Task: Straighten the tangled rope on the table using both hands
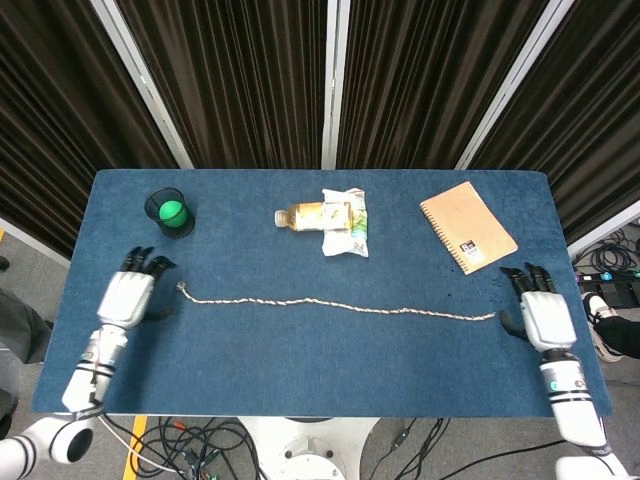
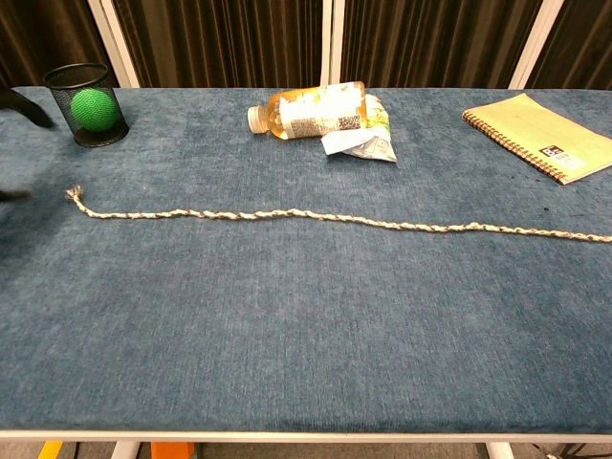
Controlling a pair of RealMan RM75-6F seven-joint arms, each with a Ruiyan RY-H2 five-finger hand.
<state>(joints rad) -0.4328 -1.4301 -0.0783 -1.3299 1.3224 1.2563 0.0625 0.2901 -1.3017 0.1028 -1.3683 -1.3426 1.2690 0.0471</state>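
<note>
From the head camera I see my left hand [image 1: 125,297] and right hand [image 1: 543,318] off the rope's ends, fingers spread, holding nothing; the chest camera barely shows either. The rope [image 2: 316,219] lies almost straight across the table [image 1: 300,365], twisted, knotted at its left end. Beyond sits the bottle [image 1: 312,214].
</note>
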